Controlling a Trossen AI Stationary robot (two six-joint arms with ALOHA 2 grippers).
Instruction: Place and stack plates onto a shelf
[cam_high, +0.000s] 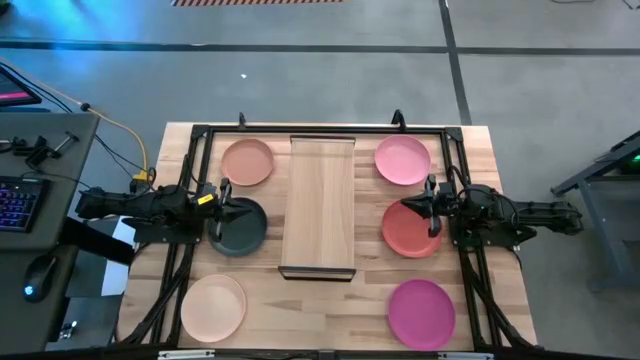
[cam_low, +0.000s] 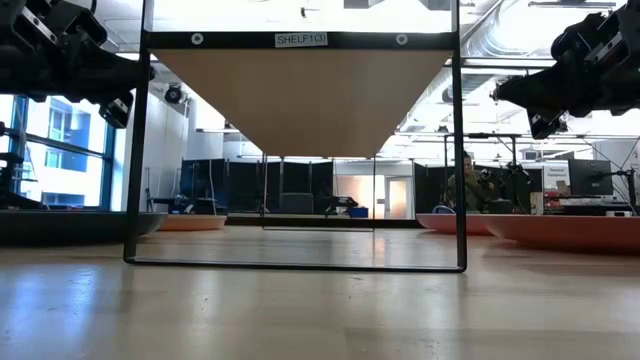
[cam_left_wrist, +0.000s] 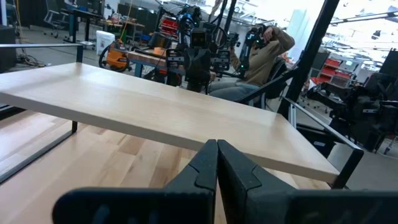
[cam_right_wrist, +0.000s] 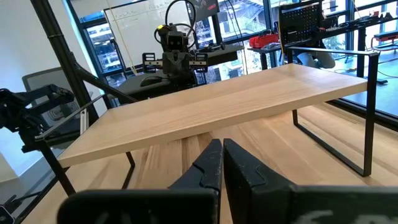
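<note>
The shelf (cam_high: 320, 205) is a light-wood board on a thin dark frame, standing at the table's middle. Six plates lie flat on the table around it. Peach-tan (cam_high: 247, 162), dark grey (cam_high: 238, 228) and cream (cam_high: 213, 306) are on its left. Light pink (cam_high: 403, 160), coral red (cam_high: 412, 228) and magenta (cam_high: 421, 312) are on its right. My left gripper (cam_high: 228, 208) hangs shut above the dark grey plate, pointing at the shelf (cam_left_wrist: 155, 106). My right gripper (cam_high: 430, 207) hangs shut above the coral red plate, facing the shelf (cam_right_wrist: 211, 102) from the other side. Both are raised well above the tabletop (cam_low: 70, 60) (cam_low: 580, 70).
Black rails (cam_high: 190, 180) frame the tabletop on all sides. A desk with a keyboard (cam_high: 15, 200) and mouse stands off the table's left. Beyond the far edge a person (cam_left_wrist: 261, 56) sits among lab equipment. Bare wood lies between the shelf's near end and the table's near edge (cam_high: 320, 310).
</note>
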